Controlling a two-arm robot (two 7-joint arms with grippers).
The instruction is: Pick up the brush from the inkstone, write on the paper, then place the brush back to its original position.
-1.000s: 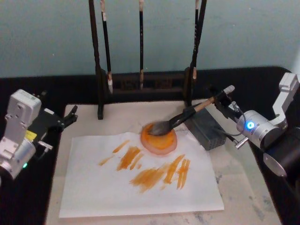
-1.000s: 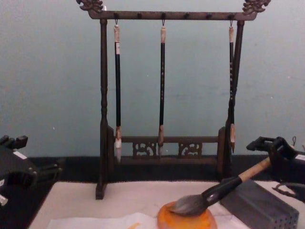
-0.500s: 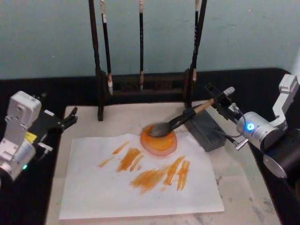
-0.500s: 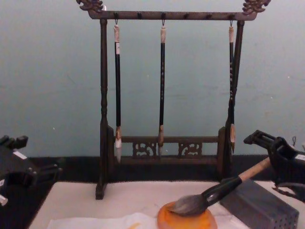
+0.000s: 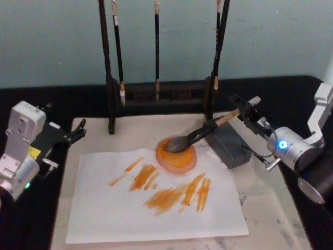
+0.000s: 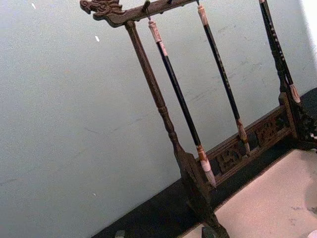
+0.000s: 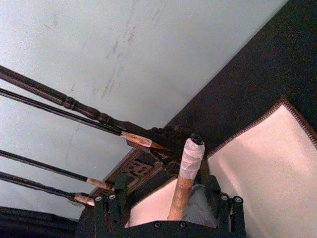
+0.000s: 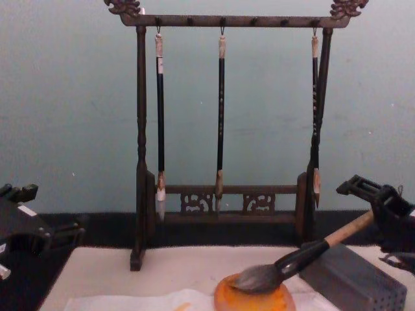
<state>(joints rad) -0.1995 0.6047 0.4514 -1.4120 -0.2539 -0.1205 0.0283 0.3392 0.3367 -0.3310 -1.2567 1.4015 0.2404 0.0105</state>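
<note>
One large brush [image 5: 200, 134] lies slantwise with its grey bristles in the orange inkstone [image 5: 176, 154] and its black ferrule propped on the grey perforated block [image 5: 229, 145] just beside the dish — the tan handle rises from there toward the right gripper [image 5: 248, 109]. In the right wrist view the white-wrapped handle end [image 7: 190, 157] sits between that gripper's jaws, which stand spread on either side and released, not clamped on it. The paper [image 5: 156, 195] lies on the felt mat [image 5: 265, 208], streaked with orange strokes, the inkstone at its far edge. The left gripper [image 5: 78, 130] rests at the mat's left side, its jaws parted. Behind, three thin brushes hang on the wooden rack [image 8: 139, 162].
</note>
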